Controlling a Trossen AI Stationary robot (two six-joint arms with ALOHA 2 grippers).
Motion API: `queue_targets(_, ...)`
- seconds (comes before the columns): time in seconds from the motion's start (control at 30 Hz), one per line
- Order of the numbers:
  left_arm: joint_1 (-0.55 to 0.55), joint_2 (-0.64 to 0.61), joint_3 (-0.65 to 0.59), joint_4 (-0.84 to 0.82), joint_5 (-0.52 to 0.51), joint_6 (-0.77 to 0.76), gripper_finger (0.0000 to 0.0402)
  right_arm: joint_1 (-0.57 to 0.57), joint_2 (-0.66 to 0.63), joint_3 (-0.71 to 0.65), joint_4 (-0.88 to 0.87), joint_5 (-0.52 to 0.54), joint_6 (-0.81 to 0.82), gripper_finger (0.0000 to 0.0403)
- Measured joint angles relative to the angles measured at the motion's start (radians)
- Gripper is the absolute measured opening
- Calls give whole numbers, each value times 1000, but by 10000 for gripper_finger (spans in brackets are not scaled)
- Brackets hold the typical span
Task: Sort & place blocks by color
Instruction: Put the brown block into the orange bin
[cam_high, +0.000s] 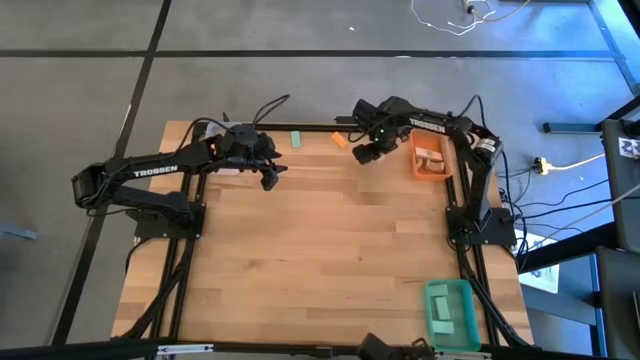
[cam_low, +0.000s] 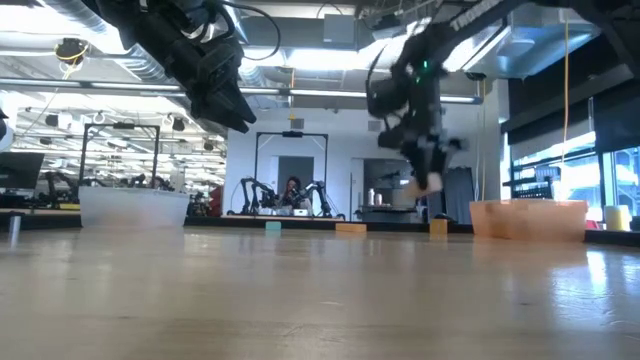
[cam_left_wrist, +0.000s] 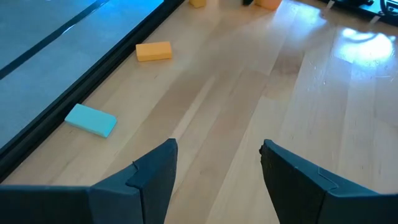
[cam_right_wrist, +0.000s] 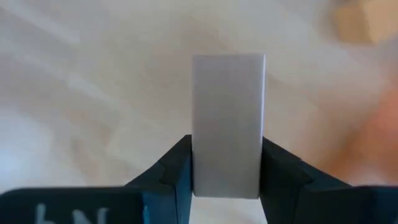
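So the right gripper (cam_right_wrist: 225, 168) was clamped on a pale wood block (cam_right_wrist: 227, 124), a short bar sticking straight out past the fingertips, long axis in line with the fingers. In the overhead shot that gripper (cam_high: 366, 152) hung above the far part of the surface (cam_high: 320, 250), just left of the orange bin (cam_high: 428, 158), which sat at the far right edge with a couple of pieces already inside. The low view showed it well clear of the wood, up in the air.

The left gripper (cam_left_wrist: 214, 165) was spread wide with nothing between the fingers, over the far left area (cam_high: 270, 178). Ahead of it, along the far edge, lay a teal block (cam_left_wrist: 91, 119) flat on the surface and an orange block (cam_left_wrist: 153, 51) further on toward the right arm. From above, the teal one (cam_high: 295, 139) was closer to the left arm and the orange one (cam_high: 339, 140) sat just beside the right gripper.

A green bin (cam_high: 451, 312) was way down at the near right corner. The low view also showed a clear bin (cam_low: 133, 208) on the far left.

My read: the thing that matters is where the pale bar belongs. The orange bin was right next to it, and the pieces already in it are pale too, so I'd guess that one.
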Motion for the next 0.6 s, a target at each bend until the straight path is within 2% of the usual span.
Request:
queue_targets(0.23, 0, 0, 0, 0, 0, 0, 219, 50, -65, 125, -361, 255, 13, 130)
queue_targets(0.3, 0, 0, 0, 0, 0, 0, 219, 51, -85, 133, -412, 302, 46, 130)
queue_targets(0.47, 0, 0, 0, 0, 0, 0, 219, 7, -154, 85, -408, 311, 78, 130)
queue_targets(0.6, 0, 0, 0, 0, 0, 0, 219, -54, -194, -10, -403, 330, 87, 130)
